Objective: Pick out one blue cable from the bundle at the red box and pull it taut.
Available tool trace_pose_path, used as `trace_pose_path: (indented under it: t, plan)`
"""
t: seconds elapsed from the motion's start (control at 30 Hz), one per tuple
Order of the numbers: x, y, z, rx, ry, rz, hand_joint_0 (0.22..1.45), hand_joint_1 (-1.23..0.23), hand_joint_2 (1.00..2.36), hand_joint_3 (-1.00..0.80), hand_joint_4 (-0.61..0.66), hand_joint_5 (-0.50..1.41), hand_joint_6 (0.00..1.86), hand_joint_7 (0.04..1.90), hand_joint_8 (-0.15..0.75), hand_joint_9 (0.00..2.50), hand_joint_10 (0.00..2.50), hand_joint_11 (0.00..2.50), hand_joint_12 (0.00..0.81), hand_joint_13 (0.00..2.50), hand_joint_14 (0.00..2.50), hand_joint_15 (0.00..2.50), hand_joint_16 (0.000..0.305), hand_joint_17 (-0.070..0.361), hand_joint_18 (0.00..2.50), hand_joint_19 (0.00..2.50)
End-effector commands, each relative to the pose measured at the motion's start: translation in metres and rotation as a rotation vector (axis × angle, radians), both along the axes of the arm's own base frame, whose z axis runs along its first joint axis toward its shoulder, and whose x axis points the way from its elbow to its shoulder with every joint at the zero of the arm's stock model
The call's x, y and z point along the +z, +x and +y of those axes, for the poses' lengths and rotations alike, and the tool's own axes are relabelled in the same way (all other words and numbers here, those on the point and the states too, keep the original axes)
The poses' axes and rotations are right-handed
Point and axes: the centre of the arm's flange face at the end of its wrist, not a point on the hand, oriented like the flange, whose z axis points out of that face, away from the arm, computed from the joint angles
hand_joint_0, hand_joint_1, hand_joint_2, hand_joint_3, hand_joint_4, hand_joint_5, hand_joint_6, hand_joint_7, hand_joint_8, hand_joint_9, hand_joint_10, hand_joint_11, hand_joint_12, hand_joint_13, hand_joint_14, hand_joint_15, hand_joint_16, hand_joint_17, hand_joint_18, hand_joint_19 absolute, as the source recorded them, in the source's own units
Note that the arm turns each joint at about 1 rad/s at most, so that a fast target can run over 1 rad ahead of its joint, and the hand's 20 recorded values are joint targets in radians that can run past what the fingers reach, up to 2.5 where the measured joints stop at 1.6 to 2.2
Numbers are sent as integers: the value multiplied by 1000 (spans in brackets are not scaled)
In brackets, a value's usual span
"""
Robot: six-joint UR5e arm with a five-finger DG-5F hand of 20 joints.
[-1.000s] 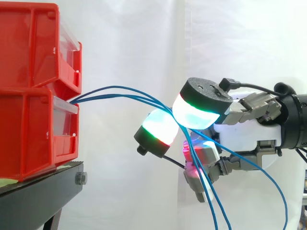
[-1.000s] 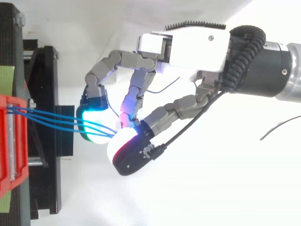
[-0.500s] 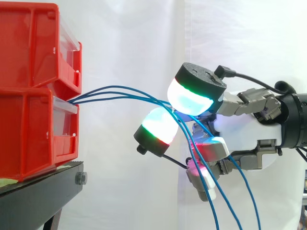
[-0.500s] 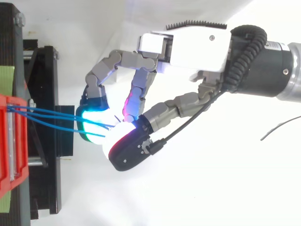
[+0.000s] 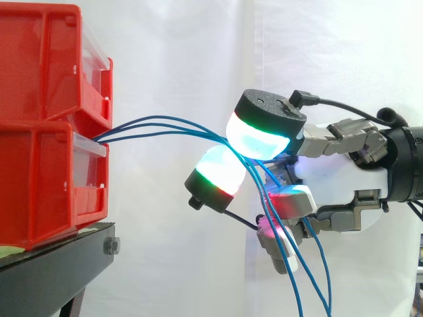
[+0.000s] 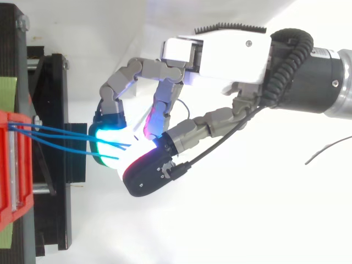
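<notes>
Three thin, slack blue cables (image 5: pixel 165 125) in hand (image 6: pixel 220 52)

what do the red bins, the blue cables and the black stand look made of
The red bins: likely moulded plastic, glossy, with rounded edges and clear front panels. The blue cables: probably plastic-sheathed wire, thin, smooth, bending in soft curves. The black stand: seemingly painted metal, matt, with a bolt at its corner; less sure.
</notes>
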Motion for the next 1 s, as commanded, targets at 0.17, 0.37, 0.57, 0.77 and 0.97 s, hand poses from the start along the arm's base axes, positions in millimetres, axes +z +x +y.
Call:
trace_pose_path:
  t: [0.17, 0.37, 0.57, 0.77, 0.97]
  plan:
    - [0, 0, 0, 0, -1, -1, 679, -961, 1000, -500, -46, -127, 925, 928, 296, 1375, 32, 956, 330, 1238, 27, 655, 47, 105, 1063, 639]
    - [0, 0, 0, 0, -4, 0, 594, -951, 1000, -500, -26, -99, 925, 958, 301, 1464, 31, 960, 326, 1278, 26, 673, 44, 100, 1106, 649]
    - [0, 0, 0, 0, -6, 0, 504, -795, 1000, -500, 15, -85, 910, 901, 313, 1511, 31, 947, 344, 1319, 26, 655, 49, 109, 1151, 645]
    - [0, 0, 0, 0, -6, 1, 547, -598, 1000, -500, -20, -84, 869, 976, 299, 1505, 31, 916, 338, 1316, 24, 660, 48, 108, 1131, 665]
    - [0, 0, 0, 1, -6, 3, 595, -561, 1000, -500, -22, -80, 835, 970, 275, 1495, 32, 906, 331, 1307, 27, 678, 47, 106, 1104, 707]
